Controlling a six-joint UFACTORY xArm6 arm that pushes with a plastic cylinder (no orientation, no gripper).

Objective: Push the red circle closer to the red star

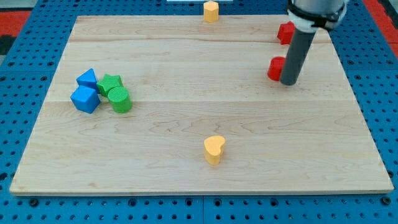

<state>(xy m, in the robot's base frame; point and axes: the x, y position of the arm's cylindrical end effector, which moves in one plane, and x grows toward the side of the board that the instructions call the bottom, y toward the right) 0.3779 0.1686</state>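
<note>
The red circle [274,68] sits near the view's right, partly hidden behind my rod. My tip [288,83] rests on the board just to the right of and slightly below it, touching or nearly touching it. The red star [285,32] lies above, near the board's top right edge, partly covered by the rod's upper part. The gap between the two red blocks is about one block wide.
A yellow hexagon [211,11] sits at the top edge. A yellow heart [214,149] lies at the bottom centre. At the left are a blue triangle [87,78], a blue cube [84,99], a green star [110,83] and a green cylinder [119,99]. The wooden board [186,62] ends close to the red star.
</note>
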